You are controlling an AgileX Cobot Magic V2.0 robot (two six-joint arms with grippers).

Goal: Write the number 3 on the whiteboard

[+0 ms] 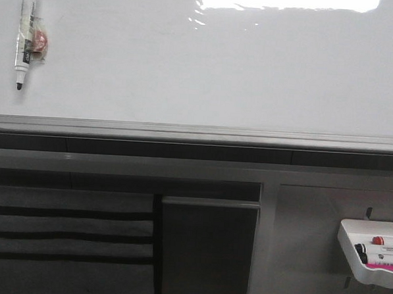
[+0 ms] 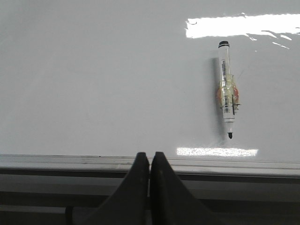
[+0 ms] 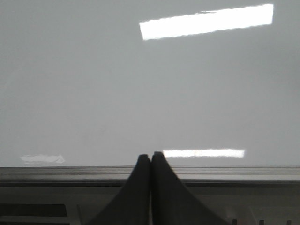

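Whiteboard (image 1: 207, 62) upright, filling the upper half of the front view, glossy and blank, with a bright strip of light mirrored along its top edge; no drawn digit visible anywhere on it. Grey metal rail (image 1: 197, 132) running along the lower edge of the board. Left gripper (image 2: 149, 161) seen only from its wrist view, dark fingers pressed together with nothing between them, tips level with the rail and pointing at the board just above. Right gripper (image 3: 150, 161) likewise closed tight on nothing, tips at the rail, facing bare white surface and two reflected light bars. Neither gripper visible from the front. Marker (image 1: 25, 36) fixed to the board at upper left in the front view, hanging vertical with black tip down, held by clear tape and a small reddish-orange blob at mid-barrel; uncapped, well apart from the left gripper, up and off to one side of it. Below the rail, dark grey panels and, at lower right, a small white tray (image 1: 350, 250) hooked on a slotted panel, holding several markers. Nothing lying between either gripper and the board.
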